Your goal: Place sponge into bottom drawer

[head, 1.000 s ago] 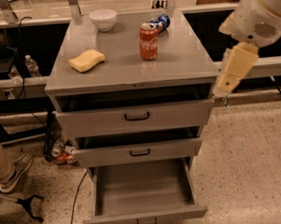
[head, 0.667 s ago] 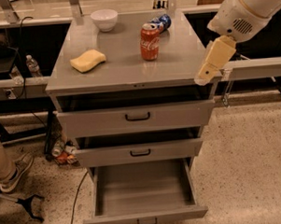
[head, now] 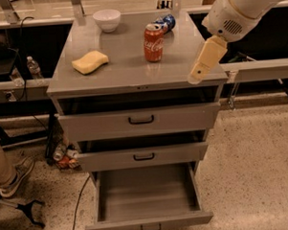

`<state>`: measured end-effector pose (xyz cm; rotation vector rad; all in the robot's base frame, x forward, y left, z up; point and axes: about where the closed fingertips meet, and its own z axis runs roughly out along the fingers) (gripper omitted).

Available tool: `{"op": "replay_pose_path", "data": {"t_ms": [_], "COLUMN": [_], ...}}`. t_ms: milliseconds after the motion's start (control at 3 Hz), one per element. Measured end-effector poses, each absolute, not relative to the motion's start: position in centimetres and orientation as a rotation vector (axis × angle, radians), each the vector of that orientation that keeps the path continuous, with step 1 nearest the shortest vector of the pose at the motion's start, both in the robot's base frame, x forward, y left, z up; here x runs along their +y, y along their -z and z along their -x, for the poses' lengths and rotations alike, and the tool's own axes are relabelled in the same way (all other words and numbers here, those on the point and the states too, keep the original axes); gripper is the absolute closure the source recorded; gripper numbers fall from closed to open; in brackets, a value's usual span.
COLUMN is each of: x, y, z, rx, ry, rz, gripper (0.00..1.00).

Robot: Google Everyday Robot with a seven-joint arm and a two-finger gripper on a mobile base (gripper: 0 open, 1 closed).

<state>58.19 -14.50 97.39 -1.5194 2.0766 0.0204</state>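
The pale yellow sponge lies on the left part of the grey cabinet top. The bottom drawer is pulled far out and shows a bare grey floor; its black handle is at the front edge. My gripper hangs from the white arm over the cabinet top's right front corner, far right of the sponge, holding nothing I can see.
A red cola can stands mid-top, a blue can lies behind it, and a white bowl sits at the back. The top drawer and middle drawer are slightly open. A person's shoe is at the left.
My arm and gripper have moved left, from beside the cabinet's right edge to over its right front corner. The sponge and drawers have not moved.
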Motion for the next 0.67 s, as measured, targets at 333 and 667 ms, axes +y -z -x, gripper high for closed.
{"op": "replay_pose_path", "data": {"t_ms": [333,667], "x": [-10.3,-6.0], "y": [-98.2,-99.3], "z": [-62.9,-67.3], "rx": [1.943,1.805], "ry": [0.05,0.095], "rz": [1.541,1.557], "gripper": [0.0,0.0]}}
